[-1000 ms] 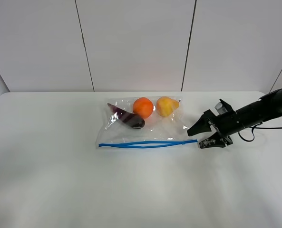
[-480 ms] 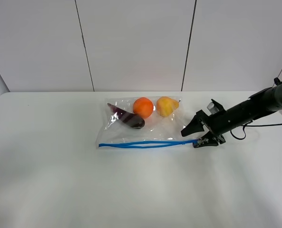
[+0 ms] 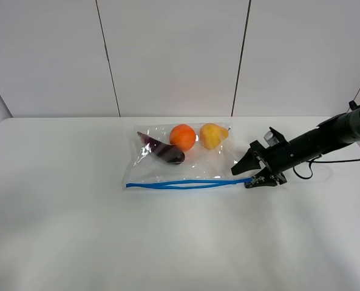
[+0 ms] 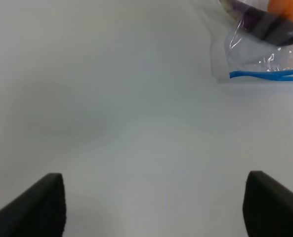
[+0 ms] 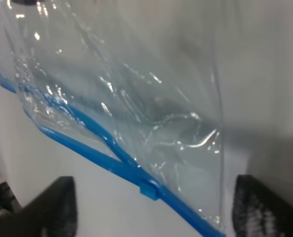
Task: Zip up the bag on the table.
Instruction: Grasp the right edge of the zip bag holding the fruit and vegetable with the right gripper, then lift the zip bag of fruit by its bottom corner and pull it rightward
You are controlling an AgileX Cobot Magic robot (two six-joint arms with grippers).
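Advanced to the blue zip slider (image 5: 149, 189), my right end effector (image 3: 240, 177) stands open; a missed pinch could drag the bag (image 3: 198, 163) sideways.

A white panelled wall (image 3: 173, 54) with dark seams (image 3: 107, 57) stands behind the table (image 3: 76, 242). Toward the table's far edge lie an eggplant (image 3: 164, 151), an orange (image 3: 183, 137) and a pear (image 3: 212, 135), with the orange between the other two.
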